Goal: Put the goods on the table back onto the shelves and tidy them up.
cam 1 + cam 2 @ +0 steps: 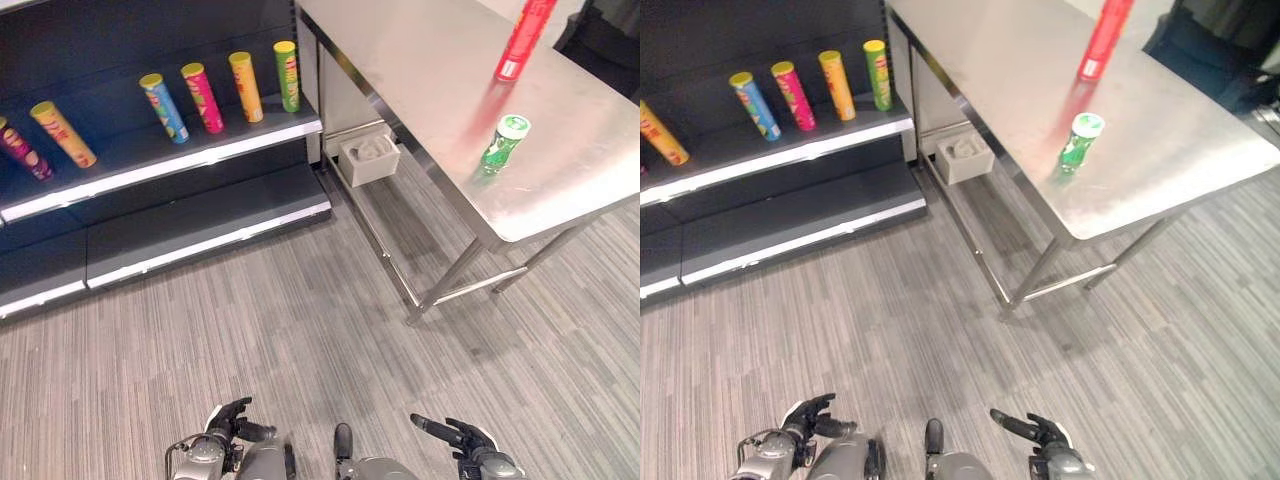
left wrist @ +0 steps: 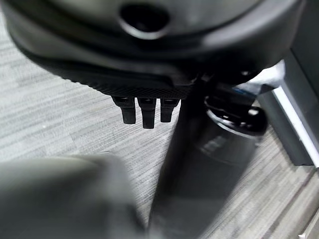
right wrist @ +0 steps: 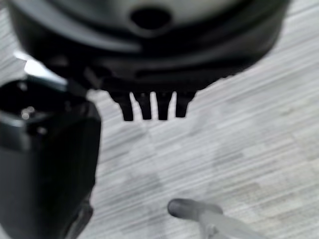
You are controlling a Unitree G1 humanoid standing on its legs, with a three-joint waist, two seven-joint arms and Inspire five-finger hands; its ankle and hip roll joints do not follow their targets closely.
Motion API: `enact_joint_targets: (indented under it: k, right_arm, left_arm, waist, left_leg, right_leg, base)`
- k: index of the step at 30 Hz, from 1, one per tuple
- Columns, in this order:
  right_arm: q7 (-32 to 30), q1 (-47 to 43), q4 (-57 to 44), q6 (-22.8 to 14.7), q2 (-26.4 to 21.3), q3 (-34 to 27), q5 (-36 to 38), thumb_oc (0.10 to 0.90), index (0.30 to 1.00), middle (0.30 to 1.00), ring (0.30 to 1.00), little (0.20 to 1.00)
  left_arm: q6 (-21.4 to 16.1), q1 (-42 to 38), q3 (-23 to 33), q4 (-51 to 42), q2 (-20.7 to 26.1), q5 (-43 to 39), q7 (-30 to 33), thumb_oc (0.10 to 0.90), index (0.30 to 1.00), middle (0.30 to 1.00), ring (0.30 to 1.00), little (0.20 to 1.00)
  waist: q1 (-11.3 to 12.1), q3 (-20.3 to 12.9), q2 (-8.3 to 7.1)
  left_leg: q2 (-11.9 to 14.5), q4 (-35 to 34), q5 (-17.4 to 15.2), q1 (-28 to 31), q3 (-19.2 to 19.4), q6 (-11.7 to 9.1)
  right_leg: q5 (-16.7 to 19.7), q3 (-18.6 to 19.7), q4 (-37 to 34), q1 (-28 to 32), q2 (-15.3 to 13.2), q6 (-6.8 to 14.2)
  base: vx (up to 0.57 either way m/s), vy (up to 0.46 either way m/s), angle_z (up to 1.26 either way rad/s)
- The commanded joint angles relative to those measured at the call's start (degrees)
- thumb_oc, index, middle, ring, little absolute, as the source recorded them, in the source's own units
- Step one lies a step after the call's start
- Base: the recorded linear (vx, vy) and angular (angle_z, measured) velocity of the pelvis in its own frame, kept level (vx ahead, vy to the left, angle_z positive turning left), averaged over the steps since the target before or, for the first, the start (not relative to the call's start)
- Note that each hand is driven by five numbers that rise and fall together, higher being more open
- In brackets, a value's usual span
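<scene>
Both hands hang low over the grey floor [image 1: 300,330], the left hand [image 1: 232,422] and the right hand [image 1: 462,437] each with fingers loosely spread and holding nothing. On the steel table [image 1: 430,70] a red tube [image 1: 524,40] and a green tube [image 1: 503,143] stand apart. Several more tubes stand in a row on the dark shelf [image 1: 160,165], among them a green one [image 1: 287,75] nearest the table.

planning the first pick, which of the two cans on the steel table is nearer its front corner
The short green can with the white lid. It stands close to the steel table's near corner, while the tall red can stands farther back.
</scene>
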Motion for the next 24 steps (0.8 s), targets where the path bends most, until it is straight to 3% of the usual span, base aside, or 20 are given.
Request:
enact_joint_targets:
  k: [1,4,7,8,10,11,12,13,14,15,17,18,20,21,22,23,24]
  right_arm:
    - [-1.08,3.01,-0.12,-1.28,-2.63,-0.14,0.26,0.800,0.900,0.900,0.900,0.900]
    - [-0.47,3.14,-0.19,-1.27,-2.33,0.50,-0.66,0.800,0.900,0.900,0.900,0.900]
    - [-0.43,3.05,-0.07,-1.08,-2.33,0.60,-0.91,0.800,0.900,0.900,0.900,0.900]
    - [-0.26,2.44,-0.37,-1.03,-2.04,0.61,-1.09,0.800,0.900,0.900,0.900,0.900]
    - [0.10,1.96,-1.05,-0.99,-1.72,0.96,-1.40,0.800,0.900,0.900,0.900,0.900]
    - [0.44,1.53,-1.88,-1.07,-1.48,1.25,-1.72,0.800,0.900,0.900,0.900,0.900]
    - [0.43,1.53,-1.89,-1.06,-1.47,1.25,-1.72,0.800,0.900,0.900,0.900,0.900]
    - [0.49,1.34,-2.85,-1.09,-1.46,1.27,-1.90,0.800,0.900,0.900,0.900,0.900]
    - [0.48,0.38,-4.91,-1.19,-1.59,1.41,-2.11,0.800,0.900,0.900,0.900,0.900]
    - [0.33,-0.22,-5.72,-1.24,-1.58,1.72,-1.96,0.800,0.900,0.900,0.900,0.900]
    - [0.23,-0.10,-7.23,-1.13,-1.55,2.09,-2.32,0.800,0.900,0.900,0.900,0.900]
    - [0.20,0.17,-7.33,-1.22,-1.50,2.11,-2.52,0.800,0.900,0.900,0.900,0.900]
    - [0.07,-0.11,-6.80,-1.21,-1.37,2.33,-3.21,0.800,0.900,0.900,0.900,0.900]
    - [0.10,-0.46,-6.53,-1.14,-1.43,2.45,-3.30,0.800,0.900,0.900,0.900,0.900]
    - [0.05,-0.95,-6.15,-1.03,-1.58,2.42,-3.25,0.800,0.900,0.900,0.900,0.900]
    - [0.05,-0.95,-6.15,-1.03,-1.58,2.42,-3.25,0.800,0.900,0.900,0.900,0.900]
    - [-0.37,-1.73,-5.35,-0.93,-1.78,2.28,-2.83,0.800,0.900,0.900,0.900,0.900]
  left_arm:
    - [-1.62,0.18,-1.55,-1.74,2.22,0.38,-0.04,0.800,0.900,0.900,0.900,0.900]
    - [-1.92,1.11,-0.69,-1.34,2.38,-0.15,-0.08,0.800,0.900,0.900,0.900,0.900]
    - [-1.90,1.23,-0.73,-1.38,2.39,-0.17,-0.12,0.800,0.900,0.900,0.900,0.900]
    - [-2.05,1.58,-0.31,-0.87,2.54,-0.14,0.07,0.800,0.900,0.900,0.900,0.900]
    - [-2.03,1.50,0.00,-0.84,2.82,-0.42,0.10,0.800,0.900,0.900,0.900,0.900]
    - [-1.91,1.24,0.36,-1.68,3.33,-0.69,0.03,0.800,0.900,0.900,0.900,0.900]
    - [-1.90,1.24,0.36,-1.69,3.35,-0.69,0.02,0.800,0.900,0.900,0.900,0.900]
    - [-1.80,1.07,0.51,-2.25,3.67,-0.80,0.06,0.800,0.900,0.900,0.900,0.900]
    - [-1.71,0.39,0.98,-3.56,4.30,-1.57,0.46,0.800,0.900,0.900,0.900,0.900]
    - [-1.79,-0.01,1.01,-3.95,4.74,-2.17,0.78,0.800,0.900,0.900,0.900,0.900]
    - [-1.51,-0.13,0.86,-4.13,5.45,-2.33,0.78,0.800,0.900,0.900,0.900,0.900]
    - [-1.49,0.13,1.01,-4.05,5.62,-2.26,0.71,0.800,0.900,0.900,0.900,0.900]
    - [-1.74,0.28,1.71,-3.53,5.62,-2.15,0.91,0.800,0.900,0.900,0.900,0.900]
    - [-1.85,0.25,1.68,-3.22,5.64,-2.38,1.10,0.800,0.900,0.900,0.900,0.900]
    - [-1.99,-0.20,1.55,-2.57,5.66,-2.72,1.24,0.800,0.900,0.900,0.900,0.900]
    - [-1.99,-0.20,1.55,-2.57,5.66,-2.72,1.24,0.800,0.900,0.900,0.900,0.900]
    - [-2.15,-1.59,1.15,-1.34,5.54,-2.97,1.55,0.800,0.900,0.900,0.900,0.900]
  waist:
    - [2.73,-2.32,1.39]
    - [3.84,-3.62,2.00]
    - [4.08,-3.95,2.00]
    - [4.47,-5.49,1.43]
    - [5.12,-6.18,1.04]
    - [5.36,-6.28,0.94]
    - [5.44,-6.30,0.90]
    - [5.35,-6.03,0.98]
    - [4.66,-3.91,1.15]
    - [4.41,-2.67,1.41]
    - [4.34,-1.95,2.11]
    - [4.49,-2.17,2.27]
    - [5.58,-2.61,2.35]
    - [5.66,-2.51,2.15]
    - [5.47,-2.22,1.75]
    - [5.47,-2.22,1.75]
    - [4.57,-1.78,0.73]
  left_leg:
    - [-3.70,-3.79,9.97,-2.84,-6.17,3.58]
    - [-3.76,-5.68,11.73,-0.08,-8.05,3.37]
    - [-3.52,-5.88,11.63,0.70,-7.83,3.49]
    - [-3.10,-5.77,10.35,2.40,-6.15,4.35]
    - [-2.91,-5.37,8.83,3.21,-3.94,5.46]
    - [-2.77,-5.14,7.40,4.21,-2.66,6.77]
    - [-2.78,-5.11,7.36,4.18,-2.57,6.78]
    - [-2.73,-5.11,6.74,4.89,-2.22,7.23]
    - [-2.09,-5.22,6.03,6.37,-1.12,8.00]
    - [-1.57,-5.30,6.06,6.70,-0.46,8.20]
    - [-0.80,-5.31,5.46,7.10,0.48,8.55]
    - [-0.45,-5.35,4.71,7.56,1.21,8.53]
    - [0.99,-5.43,2.84,8.51,3.14,7.39]
    - [1.27,-5.26,2.38,8.70,3.46,7.01]
    - [1.15,-5.07,1.82,8.96,3.66,6.80]
    - [1.15,-5.07,1.82,8.96,3.66,6.80]
    - [0.20,-4.53,0.83,8.96,3.62,6.66]
  right_leg:
    - [-4.40,1.82,0.47,2.51,2.26,8.58]
    - [-5.80,5.20,0.53,3.91,2.95,8.74]
    - [-6.27,6.10,0.69,4.15,2.71,8.71]
    - [-7.48,7.52,1.45,4.18,1.00,9.53]
    - [-8.74,8.13,4.71,3.61,-0.52,10.63]
    - [-9.15,8.28,11.55,0.88,-1.40,11.93]
    - [-9.30,8.37,11.80,0.72,-1.41,11.94]
    - [-9.11,8.24,16.36,-1.44,-1.31,13.02]
    - [-4.83,6.90,26.96,-8.37,-1.21,15.57]
    - [-2.65,4.85,31.01,-11.74,-1.72,16.13]
    - [-2.44,-0.58,34.23,-14.23,-4.24,15.28]
    - [-2.74,-3.34,33.36,-14.18,-6.29,15.15]
    - [-4.59,-11.22,23.40,-12.52,-12.38,13.95]
    - [-4.08,-12.97,19.45,-11.93,-13.54,13.73]
    - [-2.54,-13.60,15.00,-11.58,-13.96,14.06]
    - [-2.54,-13.60,15.00,-11.58,-13.96,14.06]
    - [0.25,-11.01,9.44,-12.65,-13.68,15.41]
  base:
    - [0.23,0.015,-0.70]
    - [0.23,0.078,-1.28]
    - [0.19,0.140,-1.03]
    - [0.31,0.302,-0.87]
    - [0.26,0.265,-0.96]
    - [0.09,0.102,-1.17]
    - [0.12,0.149,-0.95]
    - [0.01,0.101,-0.70]
    - [-0.03,0.130,-0.37]
    - [-0.08,0.127,-0.52]
    - [0.00,0.102,-0.49]
    - [0.11,0.047,0.07]
    - [0.14,-0.053,0.22]
    - [0.13,-0.105,-0.46]
    - [0.08,-0.066,-0.77]
    - [0.10,-0.098,-0.81]
    - [0.06,-0.091,-0.38]
